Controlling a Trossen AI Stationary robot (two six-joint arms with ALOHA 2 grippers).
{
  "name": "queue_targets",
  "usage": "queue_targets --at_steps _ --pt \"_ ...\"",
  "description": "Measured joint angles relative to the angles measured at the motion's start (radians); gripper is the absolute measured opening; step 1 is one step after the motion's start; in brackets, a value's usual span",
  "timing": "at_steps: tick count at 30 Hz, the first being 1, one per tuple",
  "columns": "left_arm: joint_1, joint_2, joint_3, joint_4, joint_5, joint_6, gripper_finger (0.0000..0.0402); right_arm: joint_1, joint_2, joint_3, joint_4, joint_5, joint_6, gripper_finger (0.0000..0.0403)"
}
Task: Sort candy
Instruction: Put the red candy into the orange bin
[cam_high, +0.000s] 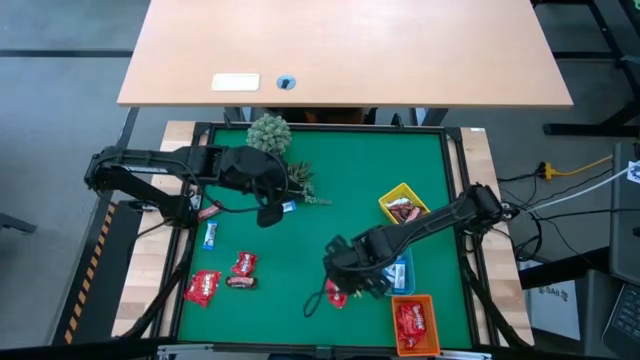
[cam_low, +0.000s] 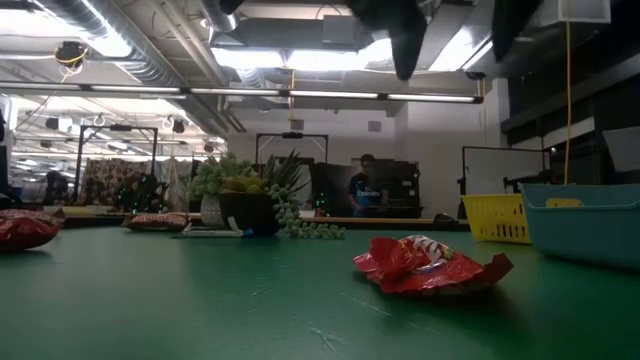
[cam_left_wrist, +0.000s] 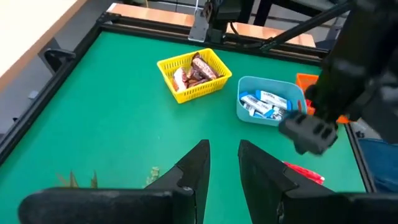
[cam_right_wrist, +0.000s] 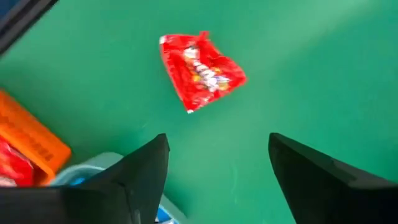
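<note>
Green worktop (cam_high: 300, 250) lies bare mid-frame; right gripper (cam_right_wrist: 217, 162), jaws apart and empty, hovers over a red packet (cam_right_wrist: 200, 70) beside blue tray (cam_high: 400, 272) and orange tray (cam_high: 414, 325). Left gripper (cam_left_wrist: 222, 163), narrowly parted, sits upper left near the plant (cam_high: 268, 133).

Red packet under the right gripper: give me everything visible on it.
The red packet is a small shiny foil-like candy wrapper, red with white and yellow print, crinkled, its ends flared. It lies flat and alone on the green mat, touching nothing else, beside the orange tray and the blue tray. The right gripper hangs above it with fingers wide apart, not touching it. In the low view it sits slightly puffed, one end raised.
</note>
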Motion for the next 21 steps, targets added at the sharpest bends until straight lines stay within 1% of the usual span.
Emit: queue_targets --at_steps 2,6,11,14,18,21 --pt "0.000 0.000 0.000 -0.001 0.000 -0.002 0.0081 -0.001 0.030 0.000 0.006 -0.007 -0.080 0.0279" --pt "0.000 0.000 0.000 -0.002 0.000 -0.002 0.0081 -0.001 0.100 -0.001 0.048 0.021 -0.181 0.0279" --pt "0.000 0.000 0.000 -0.001 -0.002 0.000 0.0081 -0.022 0.141 -0.001 0.165 0.008 -0.321 0.0280" --pt "0.000 0.000 0.000 -0.002 -0.020 0.001 0.0081 -0.048 0.142 -0.014 0.192 -0.077 -0.368 0.0280" --pt "0.000 0.000 0.000 -0.002 -0.031 0.001 0.0081 -0.074 0.144 -0.084 0.236 -0.219 -0.371 0.0280" --pt "0.000 0.000 0.000 -0.001 -0.056 0.000 0.0081 -0.073 0.144 -0.123 0.319 -0.252 -0.398 0.0280"
